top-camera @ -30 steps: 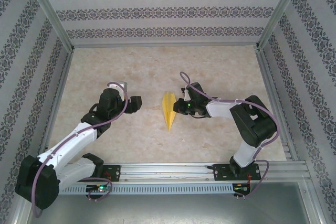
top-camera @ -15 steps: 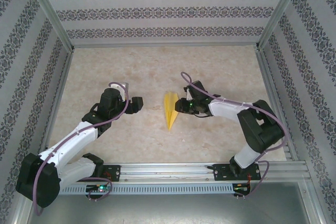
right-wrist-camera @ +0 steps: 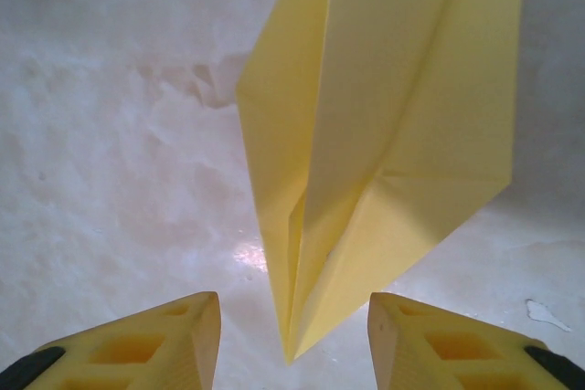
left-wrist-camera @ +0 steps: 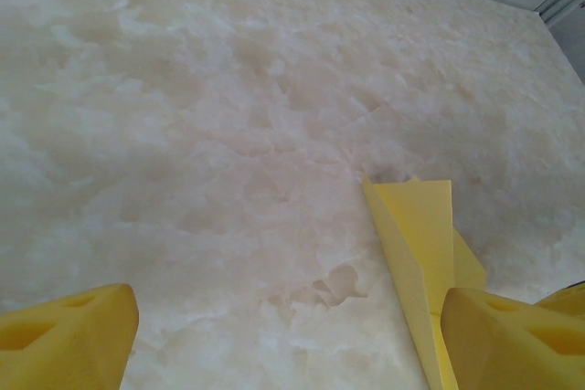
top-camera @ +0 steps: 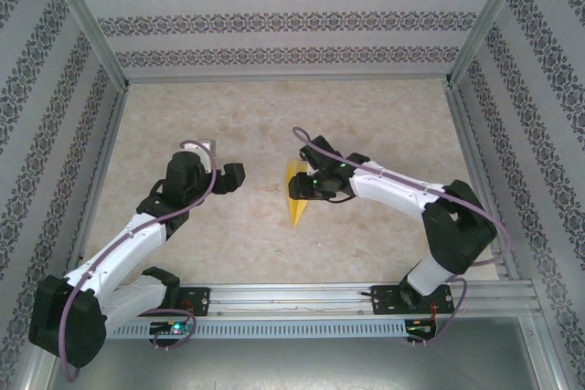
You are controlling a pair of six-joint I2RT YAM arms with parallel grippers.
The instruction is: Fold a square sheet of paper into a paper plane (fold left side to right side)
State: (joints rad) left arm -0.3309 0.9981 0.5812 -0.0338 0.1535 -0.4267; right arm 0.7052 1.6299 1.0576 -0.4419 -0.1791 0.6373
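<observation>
Here the paper plane [right-wrist-camera: 384,116] points between the parted right jaws.

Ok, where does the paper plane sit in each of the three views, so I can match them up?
Top external: the paper plane lies at mid-table, nose toward the near edge.
Left wrist: the paper plane is at lower right, running off the bottom edge.
Right wrist: the paper plane is top centre to right, nose pointing down.
Shared landmark: the beige marbled table beneath it.
</observation>
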